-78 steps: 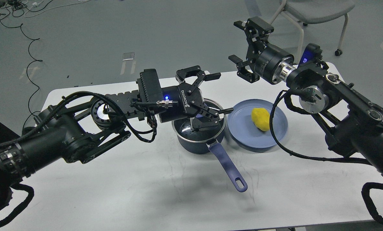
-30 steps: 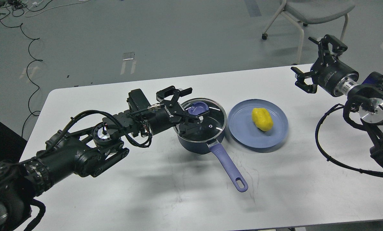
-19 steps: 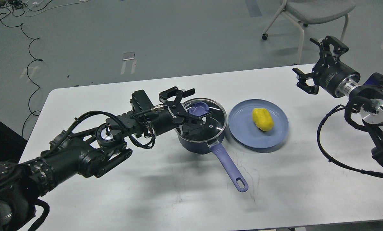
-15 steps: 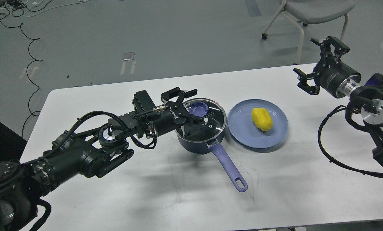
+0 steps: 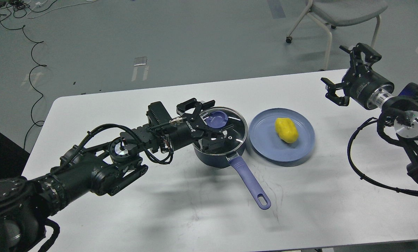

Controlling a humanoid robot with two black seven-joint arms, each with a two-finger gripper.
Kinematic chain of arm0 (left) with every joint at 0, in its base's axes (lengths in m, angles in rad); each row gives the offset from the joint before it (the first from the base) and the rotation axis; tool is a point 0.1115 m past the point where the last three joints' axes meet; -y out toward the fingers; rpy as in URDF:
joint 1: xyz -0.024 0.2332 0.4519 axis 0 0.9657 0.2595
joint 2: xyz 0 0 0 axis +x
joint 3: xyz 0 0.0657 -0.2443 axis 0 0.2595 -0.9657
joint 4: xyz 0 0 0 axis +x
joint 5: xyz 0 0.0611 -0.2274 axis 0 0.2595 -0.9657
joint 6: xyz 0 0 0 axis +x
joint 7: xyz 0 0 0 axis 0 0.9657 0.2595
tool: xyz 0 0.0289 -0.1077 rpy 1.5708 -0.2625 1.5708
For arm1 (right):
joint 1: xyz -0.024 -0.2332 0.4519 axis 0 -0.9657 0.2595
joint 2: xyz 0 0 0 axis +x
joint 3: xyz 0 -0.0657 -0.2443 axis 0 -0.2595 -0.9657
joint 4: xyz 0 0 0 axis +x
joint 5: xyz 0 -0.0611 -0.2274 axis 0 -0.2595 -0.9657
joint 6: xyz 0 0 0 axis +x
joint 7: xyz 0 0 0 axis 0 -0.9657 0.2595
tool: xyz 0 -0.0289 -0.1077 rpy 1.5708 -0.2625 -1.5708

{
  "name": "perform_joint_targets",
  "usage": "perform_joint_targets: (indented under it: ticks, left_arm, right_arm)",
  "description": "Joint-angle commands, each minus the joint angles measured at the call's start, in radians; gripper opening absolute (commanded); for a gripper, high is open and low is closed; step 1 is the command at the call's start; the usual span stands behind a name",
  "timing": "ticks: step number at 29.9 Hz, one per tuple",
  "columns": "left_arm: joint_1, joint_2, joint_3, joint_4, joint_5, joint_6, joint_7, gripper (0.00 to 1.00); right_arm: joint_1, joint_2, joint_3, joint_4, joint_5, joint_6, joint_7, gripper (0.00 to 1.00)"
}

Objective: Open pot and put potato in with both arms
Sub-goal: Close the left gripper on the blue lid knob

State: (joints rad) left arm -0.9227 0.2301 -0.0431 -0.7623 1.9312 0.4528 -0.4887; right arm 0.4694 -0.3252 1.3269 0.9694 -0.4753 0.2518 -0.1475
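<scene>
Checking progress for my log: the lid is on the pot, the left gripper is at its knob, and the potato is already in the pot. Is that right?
Not quite. The head view shows the potato lying on the plate, beside the pot. The rest holds: the lid is on, with the left gripper at its knob.

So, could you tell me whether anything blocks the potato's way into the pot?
Yes: the glass lid sits on the pot, closing its opening, with the left hand over its blue knob. The potato lies uncovered on the light-blue plate beside it.
</scene>
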Motion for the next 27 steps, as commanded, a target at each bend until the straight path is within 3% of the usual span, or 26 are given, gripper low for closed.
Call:
perform_joint_targets:
  ticks: [1,9,16,23,27]
  left_arm:
    - [-0.002,0.0,0.031,0.017,-0.009,0.0,0.0,0.98]
    - [-0.004,-0.002,0.035,0.017,-0.012,-0.002,0.0,0.97]
    - [-0.002,-0.002,0.035,0.017,-0.012,-0.006,0.0,0.89]
    - [-0.002,-0.003,0.035,0.035,-0.012,-0.009,0.0,0.71]
    - [-0.002,-0.003,0.035,0.04,-0.015,-0.019,0.0,0.71]
  right_arm:
    - [-0.005,0.0,0.0,0.0,0.0,0.0,0.0,1.0]
    - [-0.003,-0.015,0.0,-0.009,0.0,0.0,0.002,1.0]
    - [-0.003,-0.017,-0.005,-0.02,0.0,-0.002,0.003,1.0]
    - [-0.003,-0.017,-0.009,-0.021,-0.002,-0.002,0.003,1.0]
    - [-0.003,-0.017,-0.011,-0.021,-0.002,-0.003,0.003,1.0]
